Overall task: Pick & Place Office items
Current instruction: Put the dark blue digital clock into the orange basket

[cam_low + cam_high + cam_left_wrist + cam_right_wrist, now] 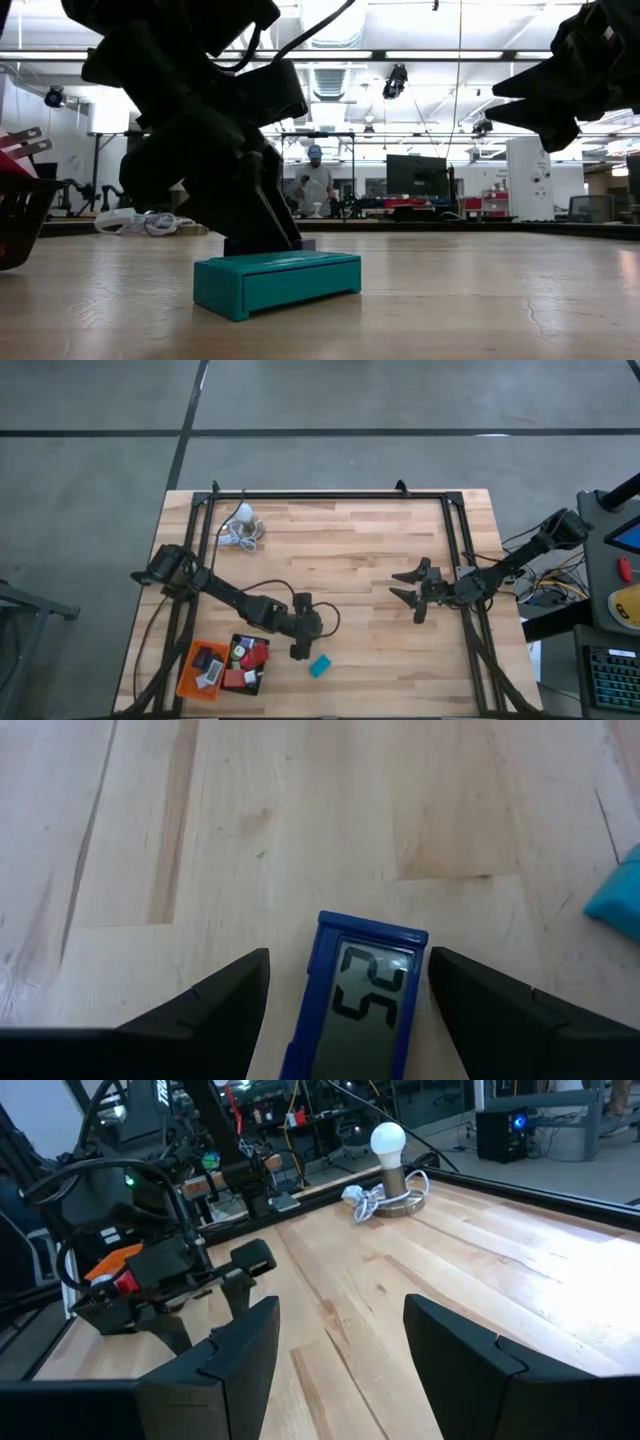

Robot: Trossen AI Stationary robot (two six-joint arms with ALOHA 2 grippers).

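**Blue clock bracketed by left gripper, beside the black tray**

The left gripper (299, 650) is seen just beside the black tray (262, 678), on its far-from-orange side. Its fingers (215, 1005) are spread wide, one on each side of a small blue digital clock (360, 1000); contact cannot be told. The clock's long axis is aligned with the fingers. A teal block (320, 666) lies near, just past the tray. The right gripper (413, 598) waits well apart, part open, nothing held.

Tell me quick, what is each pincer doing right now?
Left pincer: fingers either side of a small blue digital clock; whether it grips, cannot be told.
Right pincer: open, empty, above the table.
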